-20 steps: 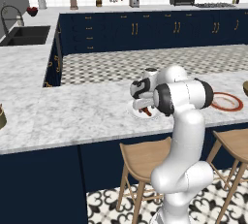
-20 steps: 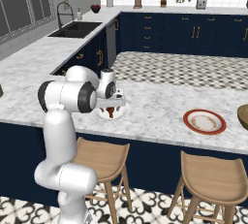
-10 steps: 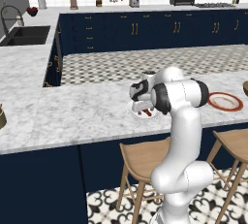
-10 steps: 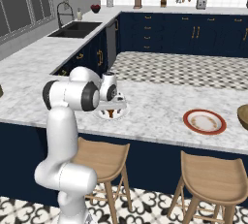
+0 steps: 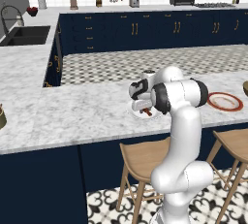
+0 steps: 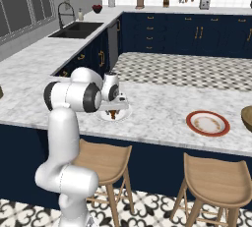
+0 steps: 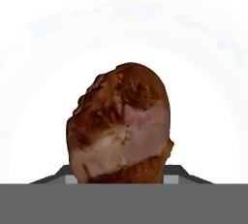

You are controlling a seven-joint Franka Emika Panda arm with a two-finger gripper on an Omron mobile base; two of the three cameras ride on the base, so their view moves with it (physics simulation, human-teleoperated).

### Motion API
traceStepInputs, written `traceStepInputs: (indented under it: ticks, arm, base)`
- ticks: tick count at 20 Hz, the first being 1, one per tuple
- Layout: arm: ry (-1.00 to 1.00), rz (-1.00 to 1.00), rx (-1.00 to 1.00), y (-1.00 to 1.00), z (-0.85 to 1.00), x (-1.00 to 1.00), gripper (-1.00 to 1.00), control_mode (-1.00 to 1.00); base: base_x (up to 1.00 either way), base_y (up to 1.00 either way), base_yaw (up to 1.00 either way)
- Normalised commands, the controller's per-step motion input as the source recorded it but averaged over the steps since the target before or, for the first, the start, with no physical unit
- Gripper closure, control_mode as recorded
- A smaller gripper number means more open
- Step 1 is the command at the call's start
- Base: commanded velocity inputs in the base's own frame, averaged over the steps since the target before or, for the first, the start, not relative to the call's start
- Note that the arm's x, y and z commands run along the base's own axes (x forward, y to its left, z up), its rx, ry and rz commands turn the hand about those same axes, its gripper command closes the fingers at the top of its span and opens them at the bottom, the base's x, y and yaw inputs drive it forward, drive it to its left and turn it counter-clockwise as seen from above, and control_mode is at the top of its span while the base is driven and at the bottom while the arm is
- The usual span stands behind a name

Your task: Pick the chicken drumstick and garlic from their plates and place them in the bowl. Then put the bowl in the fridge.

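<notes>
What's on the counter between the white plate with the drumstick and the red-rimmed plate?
Nothing: the right base view shows bare marble counter between the white plate, where the chicken drumstick lies under the gripper, and the red-rimmed plate.

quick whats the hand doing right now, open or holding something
Hand: down over the chicken drumstick on the white plate, fingers on either side of it; whether they have shut on it cannot be told.
</notes>
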Motion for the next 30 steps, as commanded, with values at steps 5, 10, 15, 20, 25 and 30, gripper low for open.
traceStepInputs:
  ticks: [5,10,15,20,25,30]
  arm:
    - [0.00,-0.01,0.00,0.00,0.05,0.00,1.00,-1.00]
    - [-0.03,-0.03,-0.02,0.13,0.83,-0.31,1.00,-1.00]
    - [-0.02,0.00,-0.05,0.30,0.99,-0.75,1.00,-1.00]
    - [0.00,0.14,-0.02,0.02,0.61,-1.00,1.00,-1.00]
    - [-0.07,0.28,0.00,-0.02,0.19,-1.00,1.00,-1.00]
    - [-0.05,0.35,0.00,-0.01,0.42,-0.99,1.00,-1.00]
  base:
    - [0.00,0.00,0.00]
    - [0.00,0.00,0.00]
    - [0.00,0.00,0.00]
    - [0.00,0.00,0.00]
    - [0.00,0.00,0.00]
    - [0.00,0.00,0.00]
